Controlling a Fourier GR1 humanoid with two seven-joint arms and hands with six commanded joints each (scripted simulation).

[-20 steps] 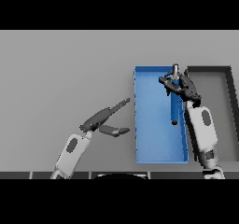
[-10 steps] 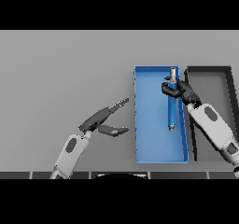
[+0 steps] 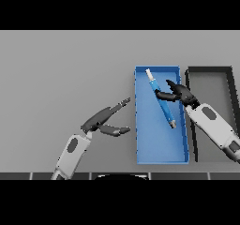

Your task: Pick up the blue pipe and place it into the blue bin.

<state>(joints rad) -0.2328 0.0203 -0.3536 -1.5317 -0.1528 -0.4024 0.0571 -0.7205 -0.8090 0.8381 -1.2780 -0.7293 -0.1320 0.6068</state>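
Now, from the head view I see the blue pipe (image 3: 160,99) lying slanted inside the blue bin (image 3: 159,149), just left of my right robot hand (image 3: 180,94), whose fingers hang relaxed, apart from it. My left robot hand (image 3: 105,117) hovers spread over the bench (image 3: 61,74), left of the bin.

You are looking down on a plain grey table (image 3: 61,64) that fills the view from side to side, matte and evenly lit, without strong shadows. At about three o'clock a dark, black-rimmed tray (image 3: 230,78) rests on it, its floor the same grey. No walls or windows show, only a strip of dark floor along the bottom.
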